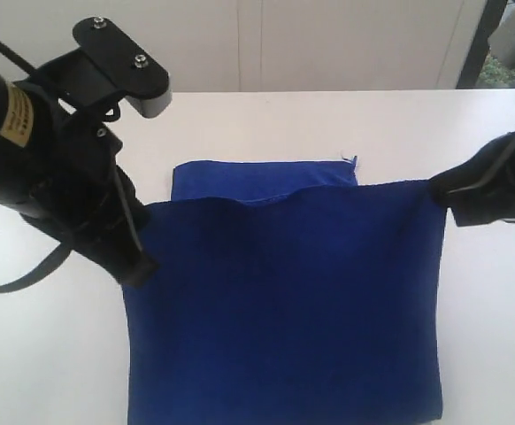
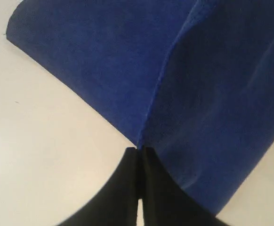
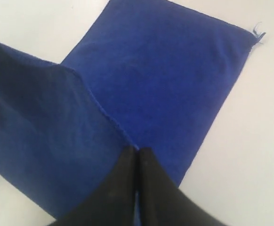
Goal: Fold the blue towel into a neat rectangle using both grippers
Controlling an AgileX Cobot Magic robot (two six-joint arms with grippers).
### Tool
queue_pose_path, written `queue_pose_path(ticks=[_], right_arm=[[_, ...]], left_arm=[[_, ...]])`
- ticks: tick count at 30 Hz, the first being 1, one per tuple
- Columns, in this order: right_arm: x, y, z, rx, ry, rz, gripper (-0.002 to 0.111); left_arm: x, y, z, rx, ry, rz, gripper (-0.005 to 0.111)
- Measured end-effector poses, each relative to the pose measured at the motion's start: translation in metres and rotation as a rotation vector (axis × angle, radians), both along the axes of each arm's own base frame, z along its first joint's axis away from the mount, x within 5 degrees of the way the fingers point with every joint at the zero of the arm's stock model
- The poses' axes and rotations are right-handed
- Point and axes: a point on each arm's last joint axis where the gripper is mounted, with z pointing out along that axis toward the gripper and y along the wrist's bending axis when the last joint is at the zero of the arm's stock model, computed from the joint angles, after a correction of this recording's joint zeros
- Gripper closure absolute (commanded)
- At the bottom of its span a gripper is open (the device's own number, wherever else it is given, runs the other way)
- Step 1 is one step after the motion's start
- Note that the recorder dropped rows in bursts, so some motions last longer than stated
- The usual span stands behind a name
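Deep royal-blue soft microfibre towel [image 1: 284,301] lies partly on the flat white table [image 1: 266,124], about midway between left and right. Its far part rests flat on the tabletop, and a few loose threads stick out at the far right corner. The larger near part is raised off the surface and stretched between the two arms. Its upper hem runs from left to right and sags slightly in the middle, overlapping the flat far strip.

The black left gripper [image 1: 142,266] holds the raised hem at its left corner. In the left wrist view its jaws are pressed together on the cloth edge [image 2: 139,153], and the fabric [image 2: 104,61] creases away from that pinch. A yellow label [image 1: 16,115] sits on the dark arm behind it. A black cable [image 1: 27,266] loops down to the left of the arm.

The black right gripper [image 1: 439,190] grips the right corner of the same hem. In the right wrist view its jaws are squeezed together on the hem [image 3: 137,153], with the flat layer of the towel [image 3: 165,80] spread on the table beyond them.

Both grippers sit above the tabletop, well apart from each other, with the cloth taut between them. The towel's near edge runs out of the exterior view at the bottom.
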Motion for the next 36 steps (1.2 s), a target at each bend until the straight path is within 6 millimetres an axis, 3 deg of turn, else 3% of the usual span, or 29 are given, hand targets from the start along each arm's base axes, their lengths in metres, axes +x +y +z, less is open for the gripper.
queue_pose_path(ticks=[11, 23, 36], right_arm=[[0.045, 0.004, -0.027, -0.018, 0.032, -0.074, 0.108], [0.088, 0.01, -0.023, -0.011, 0.003, -0.115, 0.108], [0.131, 0.016, -0.039, -0.021, -0.004, -0.159, 0.108]], left_arm=[[0.048, 0.005, -0.019, -0.027, -0.019, 0.144, 0.107], [0.086, -0.016, -0.02, -0.107, -0.075, 0.159, 0.107], [0.133, -0.014, -0.027, -0.114, -0.1, 0.236, 0.107]])
